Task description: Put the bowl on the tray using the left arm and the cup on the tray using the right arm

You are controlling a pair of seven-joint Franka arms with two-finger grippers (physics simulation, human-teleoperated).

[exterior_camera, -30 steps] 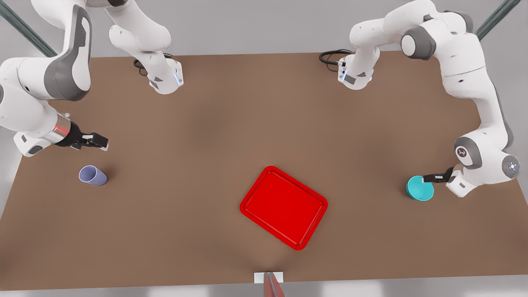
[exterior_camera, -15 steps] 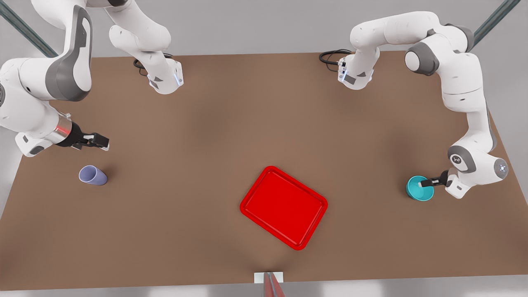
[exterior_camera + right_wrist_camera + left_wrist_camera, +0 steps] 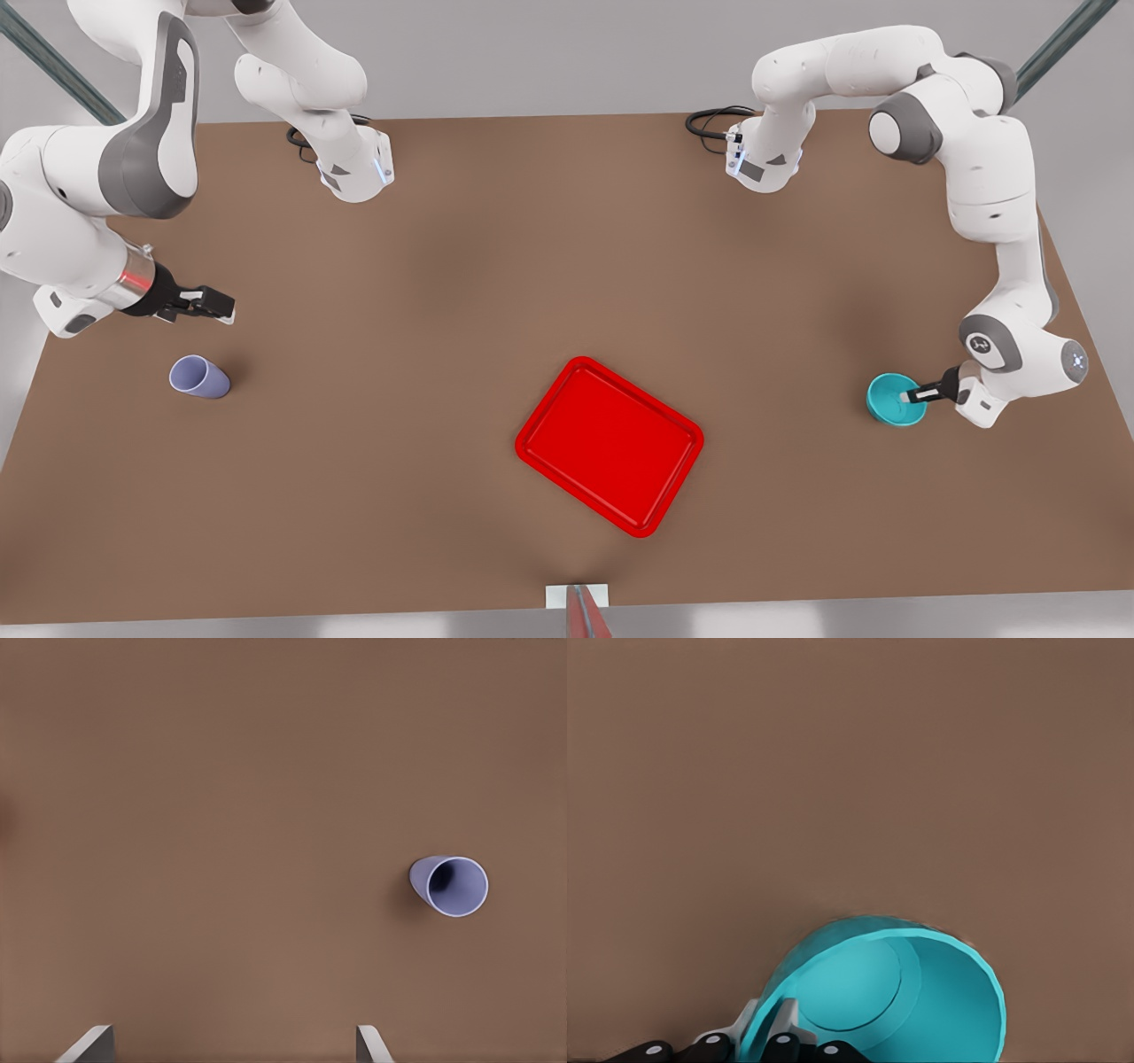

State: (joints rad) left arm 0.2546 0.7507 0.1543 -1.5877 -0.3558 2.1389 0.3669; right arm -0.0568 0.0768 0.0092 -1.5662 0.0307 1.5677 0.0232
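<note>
Left gripper [image 3: 909,396], near the table's edge on the front view's right: its fingers [image 3: 782,1028] are closed over the rim of the bowl [image 3: 893,400], one inside the wall and one outside. The bowl is teal and shows its round inner floor in the left wrist view; whether it touches the table [image 3: 567,266] cannot be told. Right gripper [image 3: 211,304], near the edge on the front view's left: its fingers [image 3: 89,1047] are spread apart and hold nothing, above bare table. The cup [image 3: 199,377], lavender, stands upright on the table near that gripper, apart from it. The tray [image 3: 609,444], red, lies askew near the table's near edge, between cup and bowl and well apart from both.
</note>
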